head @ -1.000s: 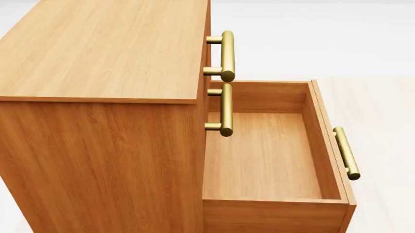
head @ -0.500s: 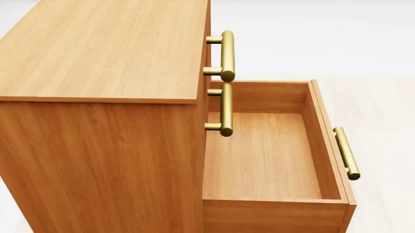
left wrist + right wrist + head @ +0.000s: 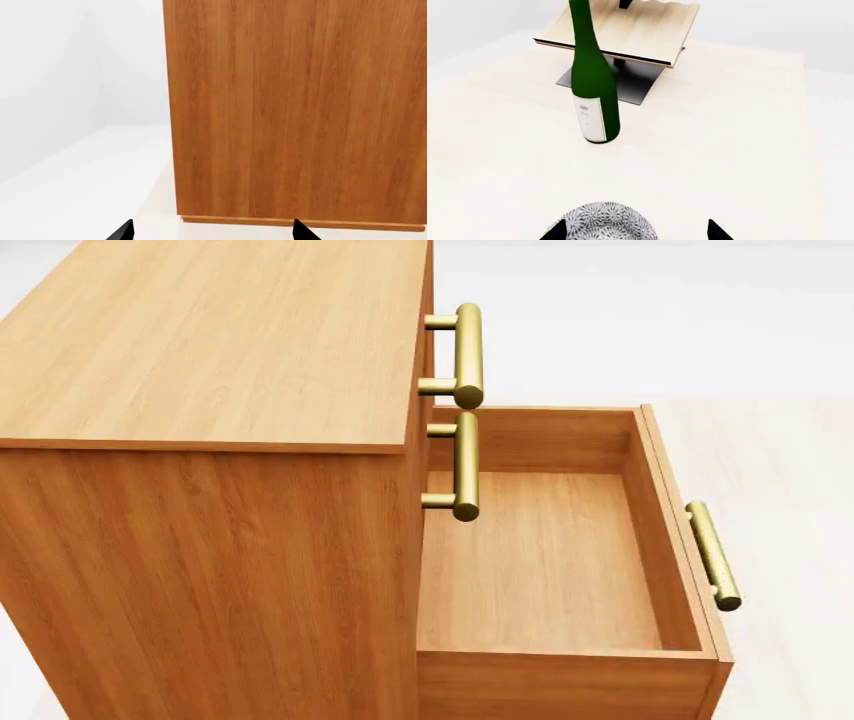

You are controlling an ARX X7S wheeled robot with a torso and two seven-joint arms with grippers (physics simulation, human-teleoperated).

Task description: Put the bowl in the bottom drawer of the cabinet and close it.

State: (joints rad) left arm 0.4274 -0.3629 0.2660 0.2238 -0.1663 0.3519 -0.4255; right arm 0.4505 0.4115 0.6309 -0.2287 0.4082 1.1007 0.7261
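Observation:
The bowl (image 3: 604,222), white with a dense blue-grey floral pattern, sits on the pale surface in the right wrist view. My right gripper (image 3: 635,235) is open around it; one fingertip (image 3: 556,231) is at the bowl's edge and the other stands well apart from it. In the head view the cabinet (image 3: 200,340) has its bottom drawer (image 3: 541,560) pulled out, showing a bare wood floor and a brass handle (image 3: 713,555). My left gripper (image 3: 212,235) is open with nothing between its tips, facing the cabinet's side panel (image 3: 293,110). Neither gripper shows in the head view.
A tall green bottle (image 3: 592,85) stands upright beyond the bowl. Behind it is a pale wooden rack (image 3: 627,30) on a dark base. The two upper drawers are shut, and their brass handles (image 3: 466,355) stick out over the open drawer's back edge.

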